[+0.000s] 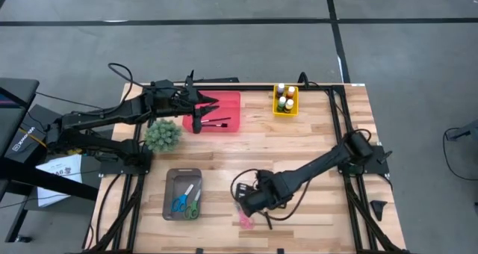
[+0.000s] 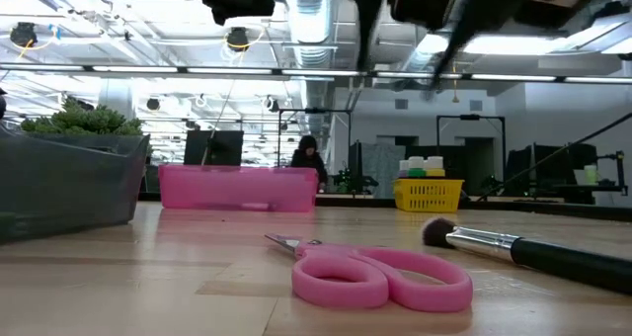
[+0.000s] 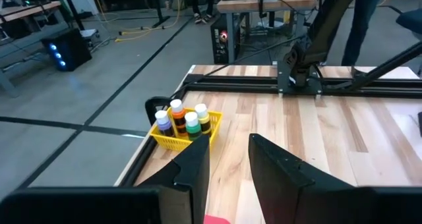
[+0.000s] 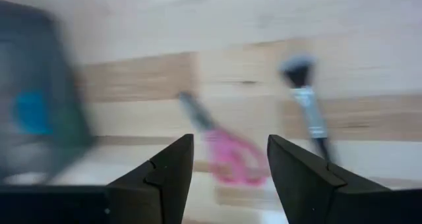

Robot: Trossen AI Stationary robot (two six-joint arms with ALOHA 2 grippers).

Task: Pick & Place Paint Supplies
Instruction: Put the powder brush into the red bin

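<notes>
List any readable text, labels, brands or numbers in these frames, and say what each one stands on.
None can be read.
White lettering on the left arm's base, high view: too small to read.
Printed sheet beside the table, high view: print too small.
Paint bottles in the yellow basket, left wrist view: no label legible.
Pink scissors and brush, low view: no markings visible.
</notes>
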